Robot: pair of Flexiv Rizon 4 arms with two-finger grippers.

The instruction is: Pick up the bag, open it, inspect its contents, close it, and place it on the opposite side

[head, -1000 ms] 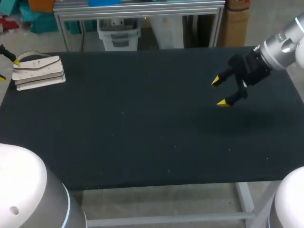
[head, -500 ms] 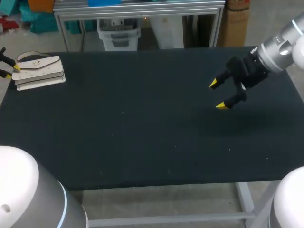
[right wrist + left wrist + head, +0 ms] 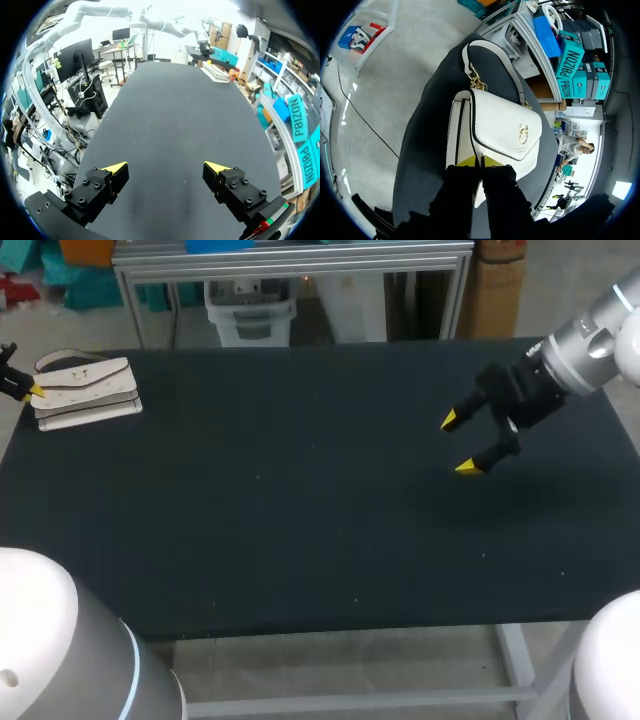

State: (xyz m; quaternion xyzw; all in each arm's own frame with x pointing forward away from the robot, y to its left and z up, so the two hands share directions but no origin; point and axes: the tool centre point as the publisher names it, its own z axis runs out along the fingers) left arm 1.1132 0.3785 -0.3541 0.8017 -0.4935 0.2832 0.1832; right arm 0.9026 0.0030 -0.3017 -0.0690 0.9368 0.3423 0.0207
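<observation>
**Left jaws closing on the handbag; right arm waiting**

Change: a second ago the left gripper (image 3: 28, 390) stood at the far left edge of the table (image 3: 300, 500) with its yellow tips spread well apart beside the handbag (image 3: 85, 390). Half a second ago the tips were closer together. Now both tips show close together in the head view, pressed against the bag's left end. The bag has slid a little to the right, which points to contact.

Left wrist view: the left gripper (image 3: 480, 161) has its jaws nearly together, leaving only a narrow slit. A strip of the white handbag (image 3: 505, 130) sits in the slit, so the jaws appear to pinch the bag's near end. The bag lies flat with its flap closed and the gold clasp (image 3: 522, 132) on top. Its strap (image 3: 507, 62) loops away on the far side, joined by a gold chain (image 3: 476, 80).

Right gripper (image 3: 458, 444): it has drifted slightly down and left. It hangs over the table right of middle, well apart from the bag. In the right wrist view its jaws (image 3: 165, 167) are spread wide and hold nothing, with only bare table beneath.

Judgement: this is the pick-up step and the grasp looks just made. The bag is not lifted yet. Opening, inspecting, closing and carrying it across all remain. The hold is thin and at one end, so the bag may swing or slip when raised.
</observation>
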